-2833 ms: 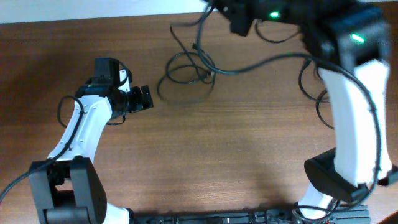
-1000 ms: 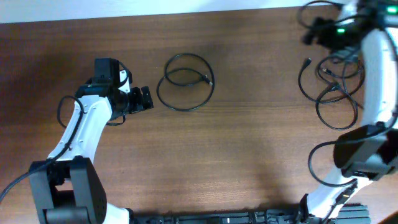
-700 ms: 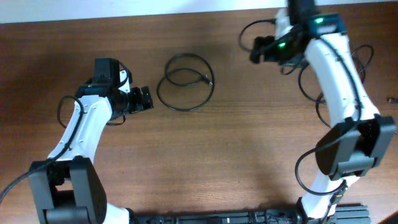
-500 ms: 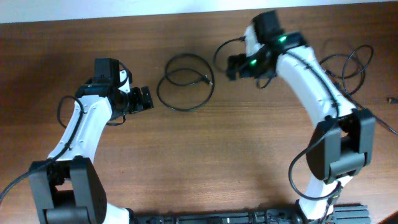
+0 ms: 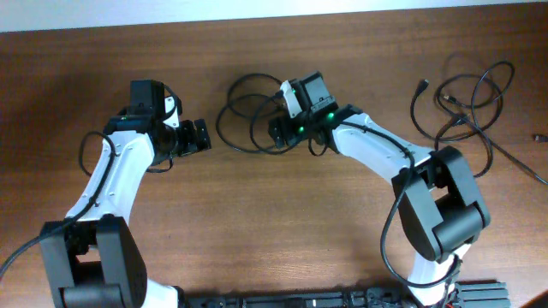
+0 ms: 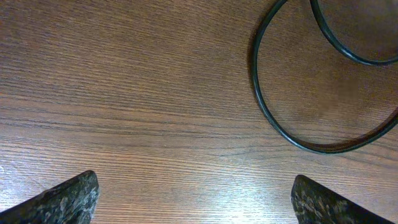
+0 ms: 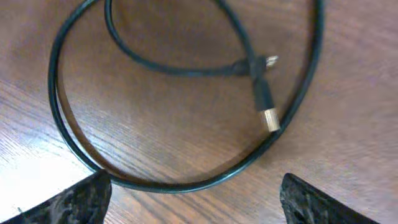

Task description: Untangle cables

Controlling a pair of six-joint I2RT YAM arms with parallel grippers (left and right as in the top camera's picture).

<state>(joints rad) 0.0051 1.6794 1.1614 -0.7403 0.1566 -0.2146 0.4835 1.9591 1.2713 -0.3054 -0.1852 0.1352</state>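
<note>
Shows, from above, a brown table point(image 5: 282, 231) with fine straight wood grain and a soft sheen. At twelve o'clock on it, a thin black round-section cable point(image 5: 220, 127), coiled flat into a few overlapping loops. Over the coil's three o'clock edge, the right gripper point(image 5: 276, 130), on a white arm with black joints and a green light. At nine o'clock of the coil, just beside it but apart, the left gripper point(image 5: 202, 135), pointing toward it. Far off at two o'clock on the table, a loose heap of black cables point(image 5: 462, 111), looped and crossing, well apart from the coil.

From the right wrist: rough, speckled dark fingertips point(image 7: 74, 196) at the two lower corners, spread wide, released, gripping nothing. Beyond them, smooth glossy cable curving in one broad ring with a smaller curve inside. Within the ring, toward two o'clock, a slim black plug point(image 7: 268, 118) with a gold metal tip.

From the left wrist: the same coarse dark pads point(image 6: 68, 196) far apart at the lower corners, released and empty. At one o'clock, a rounded arc of the cable flat on bare wood.
</note>
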